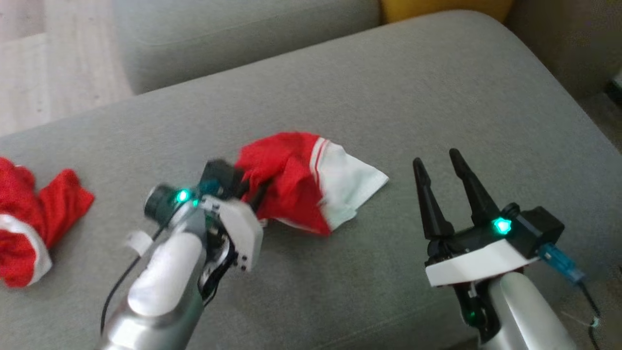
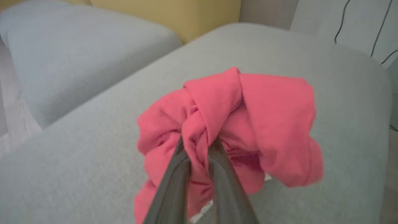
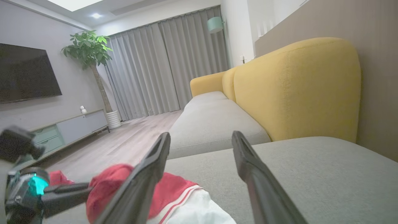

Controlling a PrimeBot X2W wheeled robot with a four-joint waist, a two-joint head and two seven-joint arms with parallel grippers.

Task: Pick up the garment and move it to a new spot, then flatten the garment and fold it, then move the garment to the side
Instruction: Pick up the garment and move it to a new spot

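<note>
The garment (image 1: 301,180), red cloth with a white part and red stripes, lies bunched in the middle of the grey sofa cushion (image 1: 413,87). My left gripper (image 1: 248,187) is shut on its red left end. In the left wrist view the two fingers pinch a twisted fold of the garment (image 2: 248,118), with the gripper (image 2: 199,146) buried in the cloth. My right gripper (image 1: 436,158) hovers open to the right of the garment, holding nothing. The right wrist view shows that open gripper (image 3: 201,136) above the cushion, with the garment (image 3: 174,193) low on the left.
Another red and white piece of clothing (image 1: 29,218) lies at the cushion's left edge. A second grey cushion (image 1: 218,34) sits behind, a yellow backrest (image 3: 295,90) to the right, wooden floor (image 1: 48,63) at far left.
</note>
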